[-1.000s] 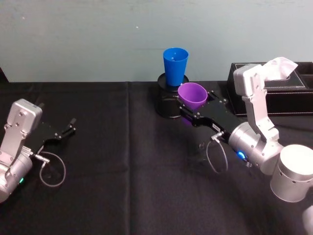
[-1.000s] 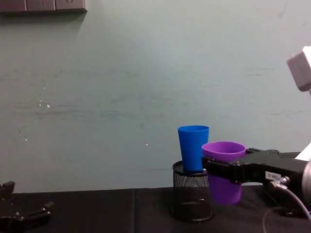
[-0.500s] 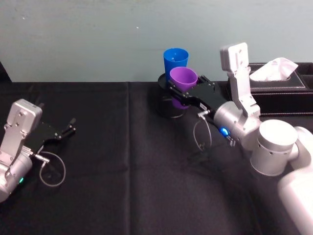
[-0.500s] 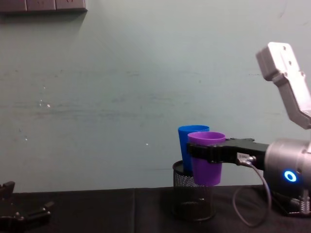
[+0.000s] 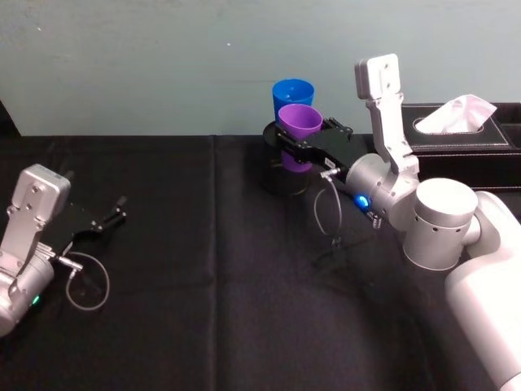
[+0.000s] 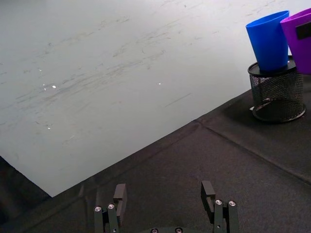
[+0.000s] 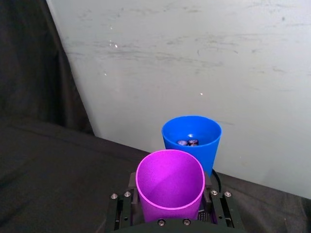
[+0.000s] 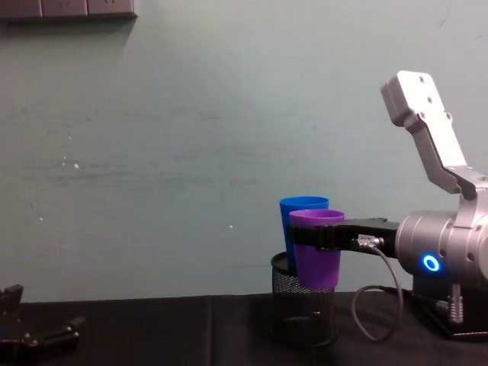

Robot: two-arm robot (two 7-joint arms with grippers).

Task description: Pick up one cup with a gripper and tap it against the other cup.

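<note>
**Right gripper (image 5: 297, 148) clamped on the purple cup, hard by the blue one**

The right gripper's flat black fingers were closed on the purple cup (image 7: 170, 187), one on each side of its wall below the rim. They held it upright and clear of the black tablecloth (image 5: 212, 269). The cup hung directly in front of the blue cup (image 6: 268, 41), rim slightly lower. The two were either touching or a hair apart; none of the views settled which.

The blue cup stood on top of an upturned black mesh pen holder (image 6: 278, 94), on its flat closed base. A few small dark items (image 7: 188, 142) lay in the bottom of the cup, too small to identify. A tissue box (image 5: 464, 122) sat beyond the arm on the robot's right. Far across the table, the left gripper (image 6: 163, 196) rested low with its fingers spread and nothing between them.

The main risk appeared to be the blue cup's perch. Tall, narrow and raised on the upturned holder, it would probably rock or topple under a firm push, spilling its contents, or drag the light holder along the cloth. A low approach could catch the fingers on the mesh holder. The smooth tapered purple cup might also slide in the grip on impact, so a light, short tap near the rims looked safest.
</note>
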